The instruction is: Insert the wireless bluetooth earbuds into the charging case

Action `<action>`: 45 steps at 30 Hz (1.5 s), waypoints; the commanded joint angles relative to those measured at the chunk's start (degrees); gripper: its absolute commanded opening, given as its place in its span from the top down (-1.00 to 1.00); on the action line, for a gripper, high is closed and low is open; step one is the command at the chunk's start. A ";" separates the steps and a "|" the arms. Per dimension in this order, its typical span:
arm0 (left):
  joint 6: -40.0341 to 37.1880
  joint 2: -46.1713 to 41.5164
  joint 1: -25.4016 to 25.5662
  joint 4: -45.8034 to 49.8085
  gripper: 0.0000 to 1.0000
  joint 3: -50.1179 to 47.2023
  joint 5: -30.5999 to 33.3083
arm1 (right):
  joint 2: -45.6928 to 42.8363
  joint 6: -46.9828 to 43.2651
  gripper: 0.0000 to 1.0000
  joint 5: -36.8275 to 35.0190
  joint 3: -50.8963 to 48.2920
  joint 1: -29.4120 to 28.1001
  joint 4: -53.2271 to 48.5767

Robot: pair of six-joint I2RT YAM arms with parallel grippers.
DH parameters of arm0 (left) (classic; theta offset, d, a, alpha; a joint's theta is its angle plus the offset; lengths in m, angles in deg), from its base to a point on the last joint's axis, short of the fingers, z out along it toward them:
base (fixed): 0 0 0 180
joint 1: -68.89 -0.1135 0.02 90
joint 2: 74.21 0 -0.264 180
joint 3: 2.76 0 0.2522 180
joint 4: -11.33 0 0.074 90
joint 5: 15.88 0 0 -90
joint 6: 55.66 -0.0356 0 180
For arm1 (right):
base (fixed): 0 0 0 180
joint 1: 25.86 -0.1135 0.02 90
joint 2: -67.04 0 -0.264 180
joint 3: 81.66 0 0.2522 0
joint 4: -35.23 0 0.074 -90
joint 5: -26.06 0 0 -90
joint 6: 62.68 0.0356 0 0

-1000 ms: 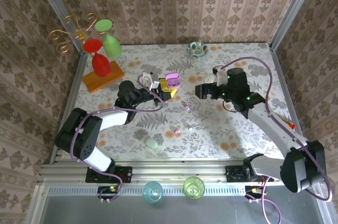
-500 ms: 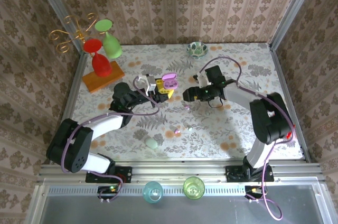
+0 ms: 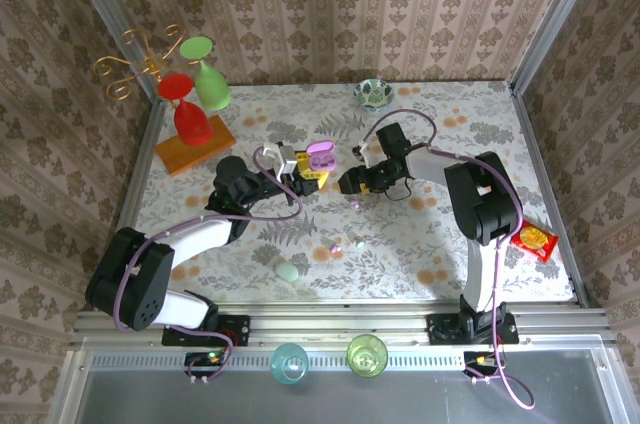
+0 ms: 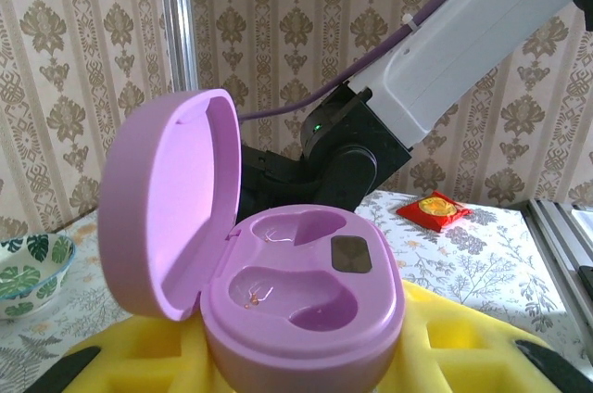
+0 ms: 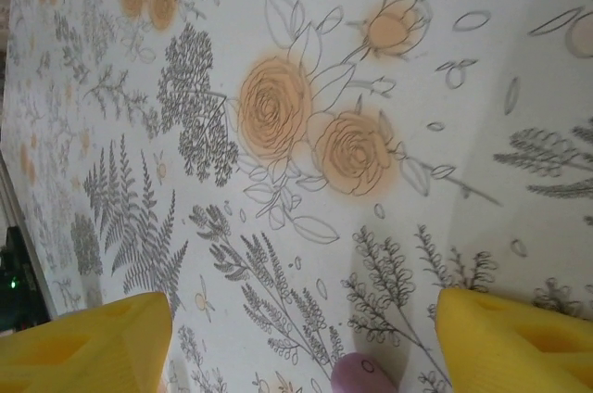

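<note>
My left gripper (image 3: pixel 300 172) is shut on the open lilac charging case (image 4: pixel 301 291), its yellow pads (image 4: pixel 463 347) pressed against the case's sides. The lid (image 4: pixel 171 198) stands up at the back and both wells are empty. In the top view the case (image 3: pixel 322 154) sits left of centre. My right gripper (image 3: pixel 347 184) hangs low over the table just right of the case. Its yellow fingertips (image 5: pixel 93 337) stand wide apart, open, around a lilac earbud (image 5: pixel 361 376) lying on the cloth between them. Two more earbuds (image 3: pixel 335 246) (image 3: pixel 358 242) lie nearer the front.
A pale green pebble-like case (image 3: pixel 288 270) lies at the front left. A red glass (image 3: pixel 190 114) and a green one (image 3: pixel 210 79) stand on a wooden base at the back left, a small bowl (image 3: pixel 372 93) at the back, and a red packet (image 3: pixel 530 240) at the right.
My right gripper has moved left and down towards the case, and its jaws have narrowed. The left gripper keeps its hold on the case and has barely shifted.
</note>
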 commanded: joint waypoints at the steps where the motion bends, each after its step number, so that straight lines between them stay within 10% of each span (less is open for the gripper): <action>1: -1.67 -1.48 0.28 0.62 0.59 0.14 -0.11 | 0.56 -3.02 -0.49 3.51 -0.74 -1.18 -4.05; 45: -1.59 -1.73 0.72 0.42 0.61 0.53 -0.21 | -3.03 -3.08 0.09 -3.39 -5.34 -1.95 -6.58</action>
